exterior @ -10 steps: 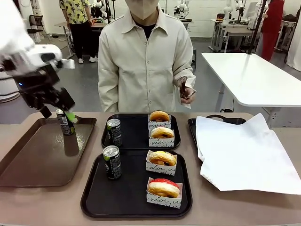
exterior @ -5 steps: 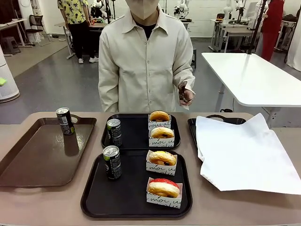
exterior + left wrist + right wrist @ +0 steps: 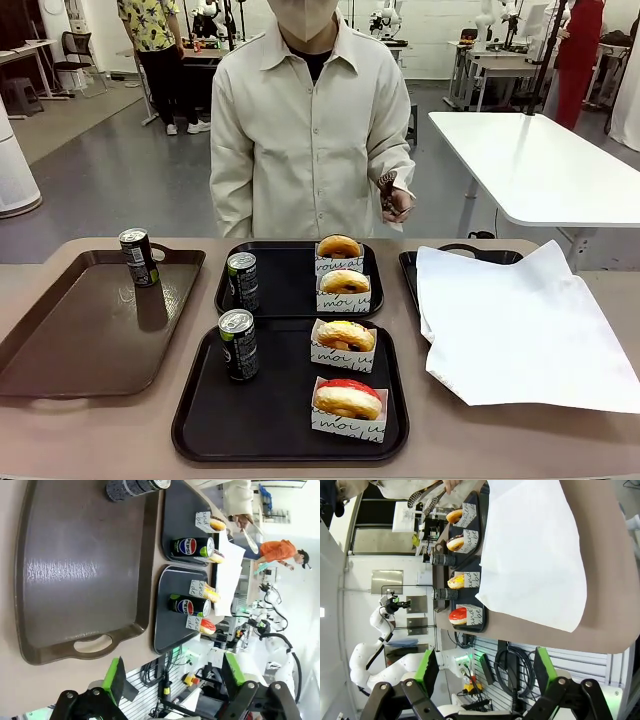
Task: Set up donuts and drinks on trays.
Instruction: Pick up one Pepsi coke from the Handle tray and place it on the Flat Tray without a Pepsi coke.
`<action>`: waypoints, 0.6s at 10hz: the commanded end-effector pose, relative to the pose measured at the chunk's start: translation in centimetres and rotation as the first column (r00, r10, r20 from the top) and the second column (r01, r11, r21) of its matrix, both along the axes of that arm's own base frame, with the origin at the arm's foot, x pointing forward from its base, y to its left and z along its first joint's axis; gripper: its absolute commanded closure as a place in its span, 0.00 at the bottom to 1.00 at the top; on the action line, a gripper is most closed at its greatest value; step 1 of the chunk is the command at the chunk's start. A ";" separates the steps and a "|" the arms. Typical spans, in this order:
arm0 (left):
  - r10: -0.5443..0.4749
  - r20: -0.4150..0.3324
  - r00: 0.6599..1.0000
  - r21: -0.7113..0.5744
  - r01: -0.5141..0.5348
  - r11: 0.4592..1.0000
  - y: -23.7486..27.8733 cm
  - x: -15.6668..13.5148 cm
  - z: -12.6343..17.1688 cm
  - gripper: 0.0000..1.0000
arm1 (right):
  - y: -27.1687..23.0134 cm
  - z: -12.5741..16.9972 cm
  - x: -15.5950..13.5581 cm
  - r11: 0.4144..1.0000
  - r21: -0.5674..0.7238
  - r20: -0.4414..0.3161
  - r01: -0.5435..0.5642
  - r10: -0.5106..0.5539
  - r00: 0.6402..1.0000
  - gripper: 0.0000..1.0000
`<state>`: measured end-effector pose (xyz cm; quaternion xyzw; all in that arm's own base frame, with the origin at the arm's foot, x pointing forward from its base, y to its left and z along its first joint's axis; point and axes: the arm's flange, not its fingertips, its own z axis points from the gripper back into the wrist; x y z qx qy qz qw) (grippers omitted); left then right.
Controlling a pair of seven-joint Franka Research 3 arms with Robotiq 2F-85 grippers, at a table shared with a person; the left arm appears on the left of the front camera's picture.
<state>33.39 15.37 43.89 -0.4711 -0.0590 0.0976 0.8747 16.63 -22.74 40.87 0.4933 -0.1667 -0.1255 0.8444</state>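
Observation:
Two black trays sit mid-table, one behind the other. The far tray [image 3: 288, 262] carries a dark can [image 3: 242, 281] and two golden donuts [image 3: 344, 282] in white boxes. On the near tray [image 3: 270, 420] stand a can [image 3: 238, 344], a yellow donut [image 3: 345, 336] and a red-iced donut [image 3: 348, 399]. A third can [image 3: 138, 257] stands on the brown tray [image 3: 90, 330]. My left gripper [image 3: 172, 675] hangs open and holds nothing, off the brown tray's [image 3: 75, 570] handle end. My right gripper [image 3: 486, 667] is open too, beyond the table edge near the white paper [image 3: 535, 555].
A tray under white paper [image 3: 520, 320] takes up the table's right side. The person stands at the far edge with tongs [image 3: 390, 190] in one hand. A white table [image 3: 540, 160] stands behind to the right.
My left arm, which was at the can on the brown tray, has pulled back out of the front view. The can stays upright there.

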 end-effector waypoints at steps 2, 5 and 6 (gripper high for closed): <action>-0.011 0.022 1.000 -0.099 0.013 0.995 1.2 -0.2 0.4 0.00 | 0.1 -0.1 0.2 1.000 0.009 0.023 -0.008 0.008 1.000 0.00; -0.006 -0.006 1.000 -0.063 0.005 0.998 0.4 -0.2 -0.2 0.00 | 0.1 -0.1 0.2 1.000 0.009 0.023 -0.008 0.008 1.000 0.00; -0.006 -0.006 1.000 -0.063 0.005 0.998 0.4 -0.2 -0.2 0.00 | 0.1 -0.1 0.2 1.000 0.009 0.023 -0.008 0.008 1.000 0.00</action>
